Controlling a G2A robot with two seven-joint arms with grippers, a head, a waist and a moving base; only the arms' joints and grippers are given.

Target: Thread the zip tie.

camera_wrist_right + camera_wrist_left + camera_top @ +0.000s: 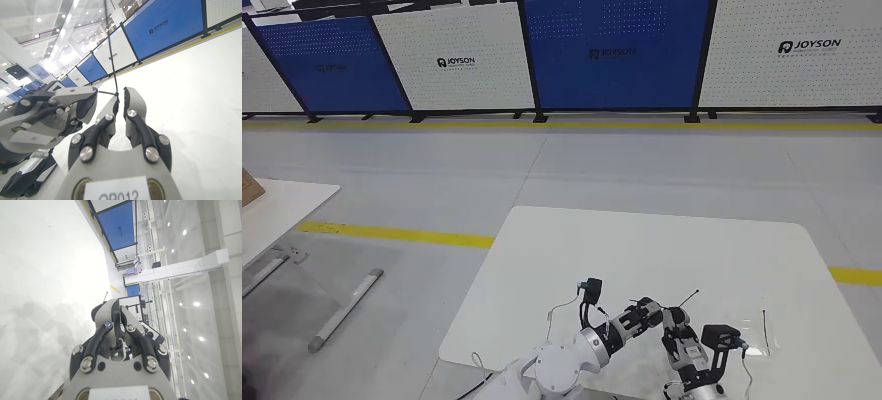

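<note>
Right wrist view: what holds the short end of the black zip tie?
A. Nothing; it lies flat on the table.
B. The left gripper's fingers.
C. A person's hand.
B: the left gripper has its fingers shut on the end of the zip tie, whose head sits by the open right gripper.

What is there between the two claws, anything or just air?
In the right wrist view, a short stretch of the black zip tie spans it, from the shut left claw to the open right claw.
</note>
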